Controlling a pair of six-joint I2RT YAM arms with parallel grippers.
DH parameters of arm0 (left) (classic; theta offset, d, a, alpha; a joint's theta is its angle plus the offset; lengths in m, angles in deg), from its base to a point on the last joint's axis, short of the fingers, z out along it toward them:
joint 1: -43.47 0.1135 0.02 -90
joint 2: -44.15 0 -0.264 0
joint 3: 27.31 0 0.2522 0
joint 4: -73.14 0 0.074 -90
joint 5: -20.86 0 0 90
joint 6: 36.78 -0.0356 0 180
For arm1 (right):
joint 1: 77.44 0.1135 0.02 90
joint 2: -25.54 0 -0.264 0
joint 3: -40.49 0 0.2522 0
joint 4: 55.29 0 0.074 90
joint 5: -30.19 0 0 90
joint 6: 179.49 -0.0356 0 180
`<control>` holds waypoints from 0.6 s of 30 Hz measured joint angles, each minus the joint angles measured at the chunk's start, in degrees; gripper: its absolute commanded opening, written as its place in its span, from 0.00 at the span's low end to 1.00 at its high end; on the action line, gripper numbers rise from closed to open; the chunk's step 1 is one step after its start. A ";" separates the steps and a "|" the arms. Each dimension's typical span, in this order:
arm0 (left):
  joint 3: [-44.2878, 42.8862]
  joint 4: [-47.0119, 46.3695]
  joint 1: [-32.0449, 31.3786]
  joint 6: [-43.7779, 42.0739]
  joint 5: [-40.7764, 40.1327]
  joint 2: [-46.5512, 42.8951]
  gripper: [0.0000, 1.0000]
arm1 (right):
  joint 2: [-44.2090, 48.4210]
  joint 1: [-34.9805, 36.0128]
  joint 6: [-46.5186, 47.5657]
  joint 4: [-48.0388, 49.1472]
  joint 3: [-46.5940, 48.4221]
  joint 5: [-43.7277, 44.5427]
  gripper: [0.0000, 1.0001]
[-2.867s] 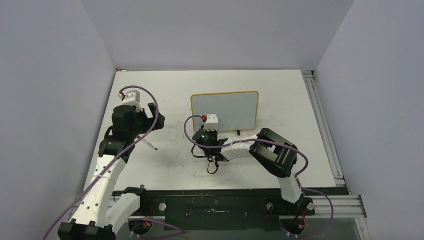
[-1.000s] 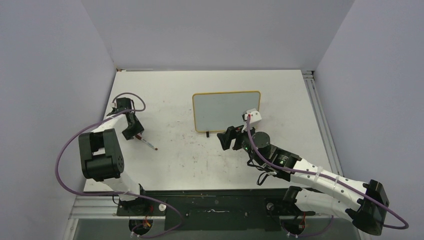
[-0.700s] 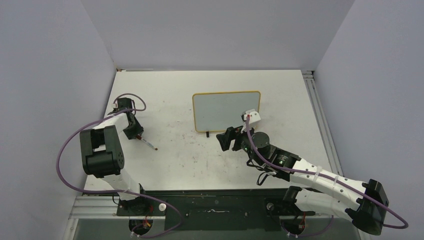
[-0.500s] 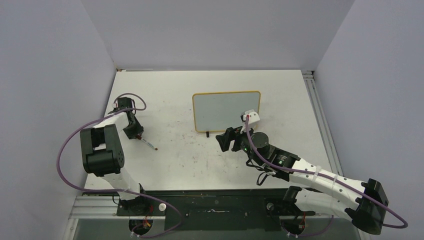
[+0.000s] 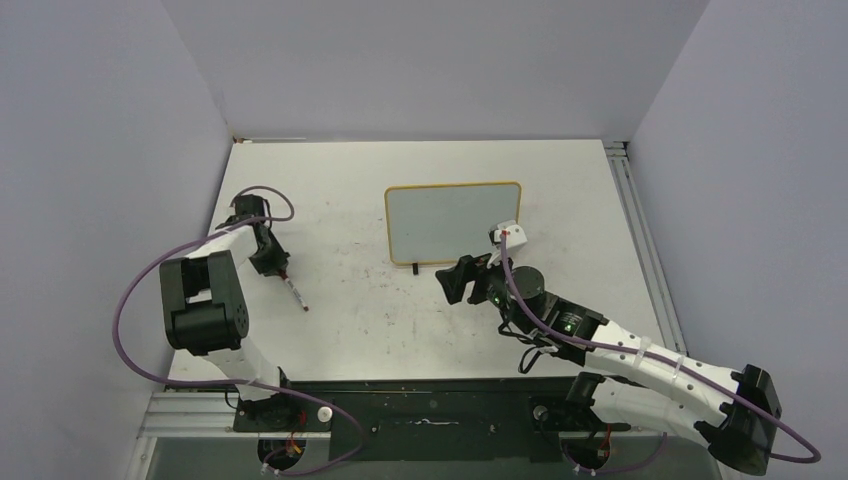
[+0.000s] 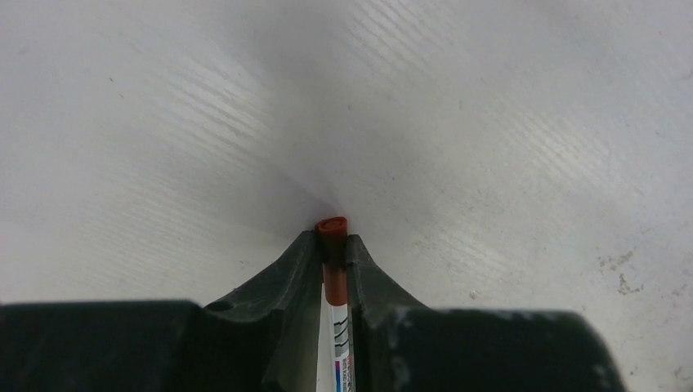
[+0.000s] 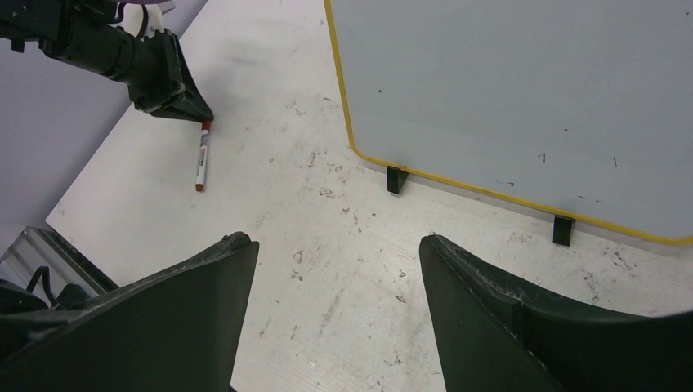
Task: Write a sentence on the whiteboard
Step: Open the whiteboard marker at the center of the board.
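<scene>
I'm at the pick-up step: my left fingers [image 6: 312,249] are pinched onto the red end of the marker [image 6: 333,245], which lies flat on the desk [image 5: 380,320] with its body trailing toward the near edge. Judging by the blank face of the whiteboard [image 5: 452,222], no sentence is written yet. Next I'd need to lift the marker, check the grip sits square so it won't twist, and carry it right across the desk to the board. The whiteboard stands propped on its black feet near the middle, well apart from the left fingers. My right fingers [image 5: 452,282] are spread wide and empty, just in front of its lower edge.
</scene>
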 measured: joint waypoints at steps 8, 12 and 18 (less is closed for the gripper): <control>8.81 -0.37 -4.63 4.59 5.97 -11.54 0.00 | 1.07 0.02 -1.55 -1.51 -2.34 0.33 0.74; 15.30 -3.58 -8.81 10.21 8.41 -22.56 0.00 | 0.96 0.59 -2.43 -1.97 -3.50 0.15 0.76; 25.66 -10.21 -19.52 22.71 9.99 -36.00 0.00 | -1.88 4.46 -4.13 0.74 -4.26 -1.07 0.85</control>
